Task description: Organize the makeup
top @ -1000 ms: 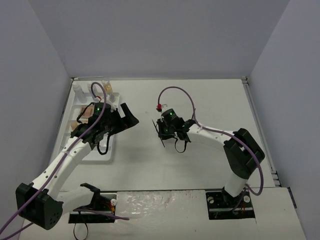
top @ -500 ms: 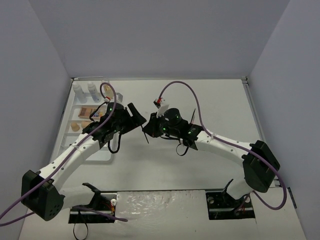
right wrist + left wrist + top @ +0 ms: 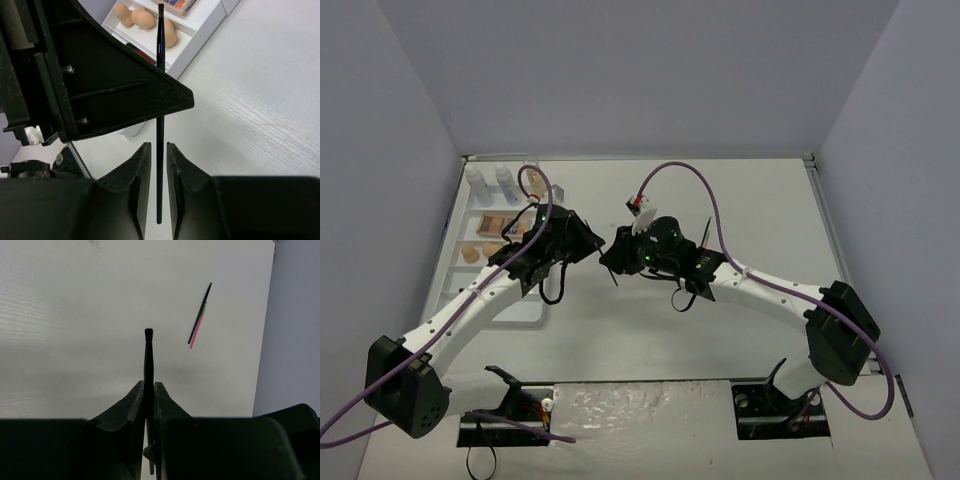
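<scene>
Top view: both arms meet over the tabletop (image 3: 750, 210), left hand (image 3: 593, 241) and right hand (image 3: 611, 256) tip to tip, near the tray (image 3: 525, 312).
Left hand: pressed together, pinching the brush (image 3: 148, 352) by its shaft; the blunt end sticks out past the fingers.
Right hand: fingers slightly spread, one on each side of the brush's other end, with a thin gap showing on both sides.
Brush: thin and black, off the tabletop, running between the two hands.
Two thin tools: one pink and one black, flat on the tabletop, well apart from the brush.
Tray: white, at the left side, holding three bottles (image 3: 475, 183) at its far end, a palette (image 3: 498, 222) and three peach sponges (image 3: 142, 17).
</scene>
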